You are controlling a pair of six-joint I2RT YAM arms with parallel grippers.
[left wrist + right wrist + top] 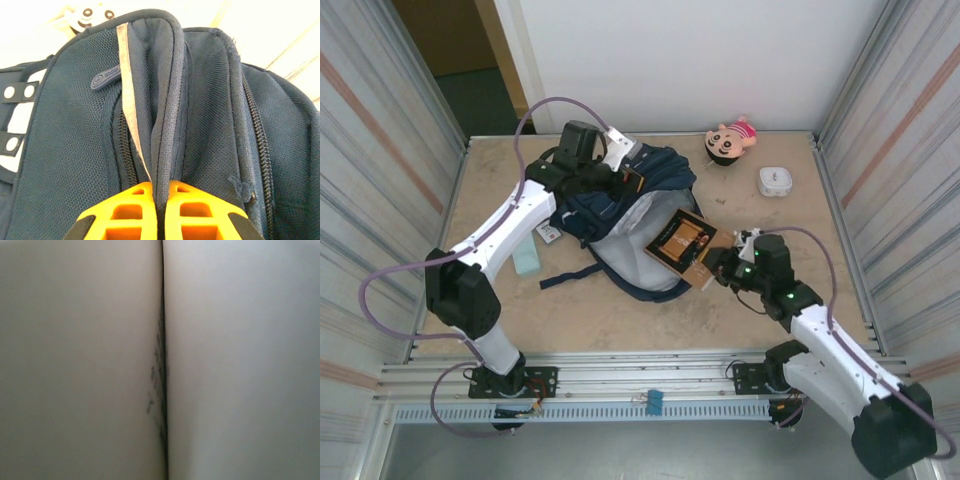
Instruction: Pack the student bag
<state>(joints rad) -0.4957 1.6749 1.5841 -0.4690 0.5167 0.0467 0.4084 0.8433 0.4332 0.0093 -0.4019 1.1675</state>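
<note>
- The student bag (595, 212) is lying in the middle of the top view on the desk (620, 312). Its mouth is gaping toward the lower centre and showing light grey lining.
- The left end effector (625, 182) is reaching in from the upper left of that frame and gripping the bag's upper edge.
- In the left wrist view, its orange fingers (131, 210) are pressing together at bottom centre. They are clamping a raised fold of navy mesh fabric, with zipper lines running down the fabric on both sides of the fold.
- The right end effector (720, 265) is sitting right of centre, at the lower right corner of a brown book (678, 242) that is resting tilted across the bag's opening.
- It appears to be clamping that corner. The right wrist view is only showing two blurred pale surfaces meeting at a dark line.
- A doll (730, 140) is lying near the back wall, upper right of centre, and a small white case (775, 181) is sitting just to its lower right.
- A mint-green block (527, 257) and a small card (548, 233) are lying left of the bag, beside the left arm.
</note>
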